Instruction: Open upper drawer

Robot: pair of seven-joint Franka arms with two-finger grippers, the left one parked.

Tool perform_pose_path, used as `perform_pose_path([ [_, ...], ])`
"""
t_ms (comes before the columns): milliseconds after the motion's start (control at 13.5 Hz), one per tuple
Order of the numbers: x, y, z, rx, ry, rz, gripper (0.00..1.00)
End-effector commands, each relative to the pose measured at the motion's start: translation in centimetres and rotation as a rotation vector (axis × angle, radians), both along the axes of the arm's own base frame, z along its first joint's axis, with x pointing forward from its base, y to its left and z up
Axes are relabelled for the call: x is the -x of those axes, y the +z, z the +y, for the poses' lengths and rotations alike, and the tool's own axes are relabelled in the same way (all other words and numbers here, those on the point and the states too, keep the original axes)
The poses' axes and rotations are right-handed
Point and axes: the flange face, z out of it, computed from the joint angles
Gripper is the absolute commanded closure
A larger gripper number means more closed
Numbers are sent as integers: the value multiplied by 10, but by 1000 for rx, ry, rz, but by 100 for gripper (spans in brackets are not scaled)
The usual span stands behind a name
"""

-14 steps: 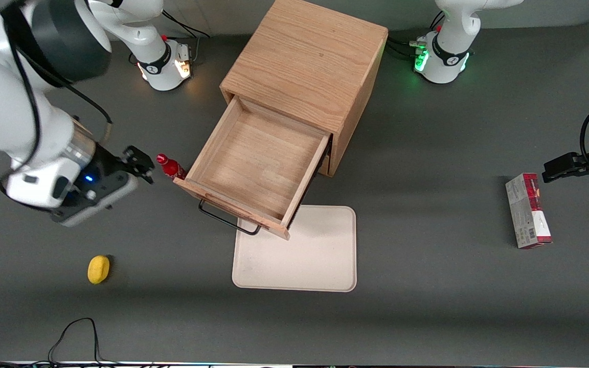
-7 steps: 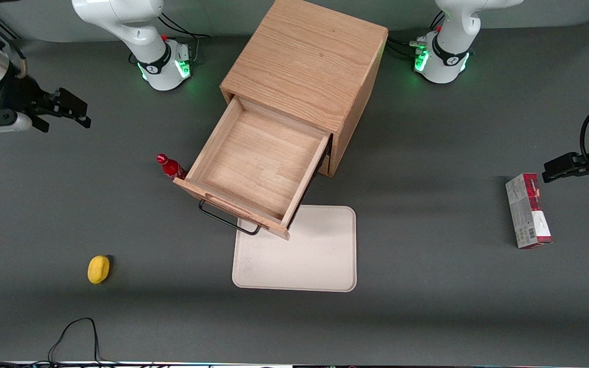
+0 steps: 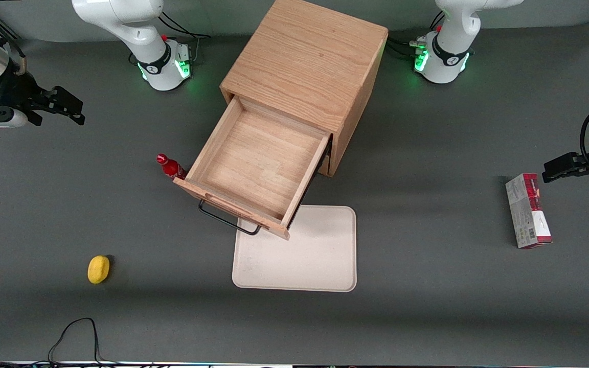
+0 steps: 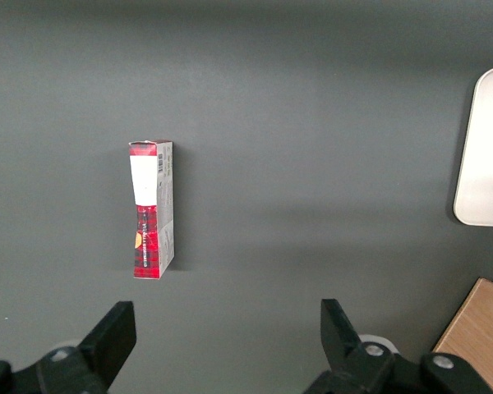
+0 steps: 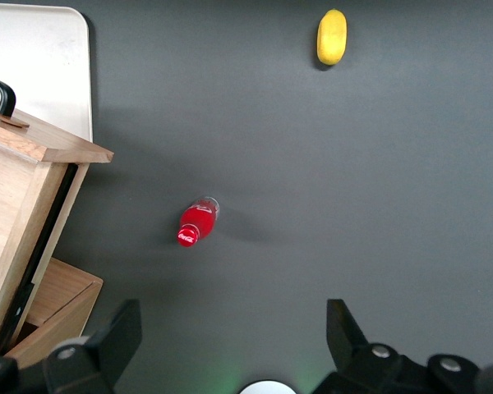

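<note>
In the middle of the table stands the wooden cabinet (image 3: 307, 76), and its upper drawer (image 3: 256, 168) is already pulled far out toward the front camera. You can look right down into the tray, and there is nothing in it. Its thin black handle (image 3: 228, 221) hangs over the edge of the white tray mat (image 3: 315, 260).

Your gripper (image 3: 64, 106) is well apart from the drawer, up in the air at the working arm's end of the table. Its two fingers are spread wide, and there is nothing between them. From the wrist camera you see the fingers (image 5: 115, 336) apart, with the small red bottle (image 5: 195, 223) and the yellow lemon (image 5: 331, 37) on the table below.

So the job looks done to me. The drawer is open and you have let go. I think this is the last step, the going-away part.

You do not need to do much next. Just keep the arm away from the drawer so you do not bump it shut. Watch the red bottle too, as it stands just beside the drawer's front corner.
</note>
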Motion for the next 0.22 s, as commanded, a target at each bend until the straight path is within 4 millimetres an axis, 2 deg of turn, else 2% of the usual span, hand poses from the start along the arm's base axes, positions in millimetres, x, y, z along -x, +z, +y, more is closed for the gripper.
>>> perform_pose_path([
  [0,0,1,4,-15,-41,-5,0],
  [148,-1,1,4,-65,-62,0,0],
])
